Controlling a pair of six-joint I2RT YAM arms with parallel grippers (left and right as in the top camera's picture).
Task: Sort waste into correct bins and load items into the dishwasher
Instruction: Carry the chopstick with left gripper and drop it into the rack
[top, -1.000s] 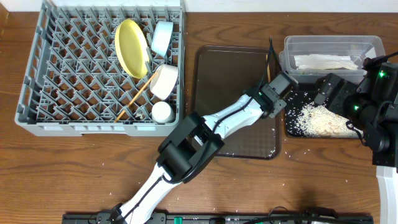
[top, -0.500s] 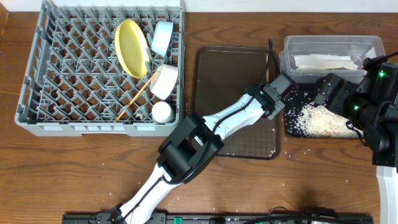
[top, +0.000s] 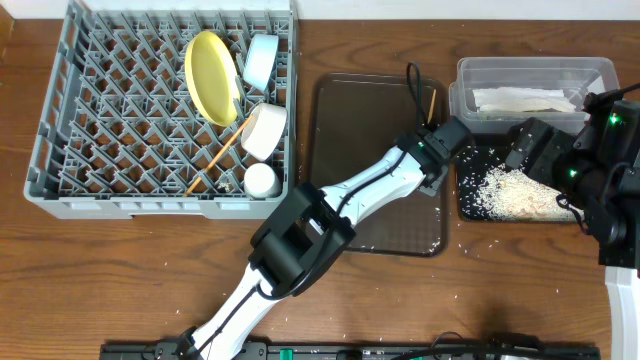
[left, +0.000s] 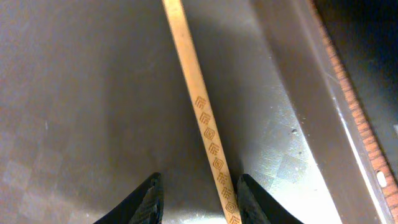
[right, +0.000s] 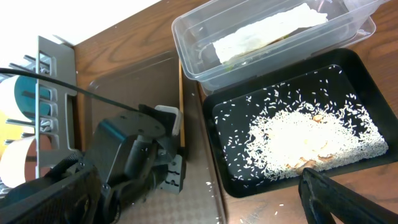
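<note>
Soft, even light fell from above, and the overhead view was sharp, with only short shadows. In the left wrist view the left pincer (left: 200, 200) had dark, blurred fingertips (left: 149, 202). The chopstick (left: 200, 112) between them was crisp, with a soft-edged shadow alongside it. Ahead and to the right of the pincer, the brown tray (left: 292, 155) carried a pale sheen.

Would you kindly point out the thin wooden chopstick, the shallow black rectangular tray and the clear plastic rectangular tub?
Thin wooden chopstick (left: 205, 124): left wrist view, patterned shaft.
Shallow black rectangular tray (right: 239, 177): right wrist view, bare floor corner.
Clear plastic rectangular tub (right: 193, 65): right wrist view, end wall.
</note>
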